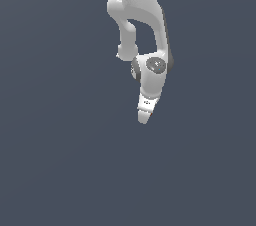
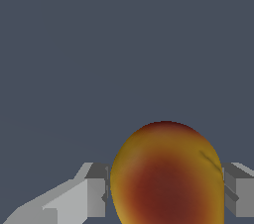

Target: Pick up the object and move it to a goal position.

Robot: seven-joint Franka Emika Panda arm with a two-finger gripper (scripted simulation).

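Observation:
In the wrist view the object (image 2: 166, 176) is a glossy, rounded orange-yellow lump with a dark red-brown patch. It sits between my two grey fingers (image 2: 92, 191), which press against its sides. My gripper (image 2: 166, 193) is shut on it. In the exterior view the white arm reaches down from the top, and my gripper (image 1: 143, 117) points downward near the middle of the picture. The object is hidden there behind the fingers.
A plain dark grey-blue surface (image 1: 60, 160) fills both views. No other object shows.

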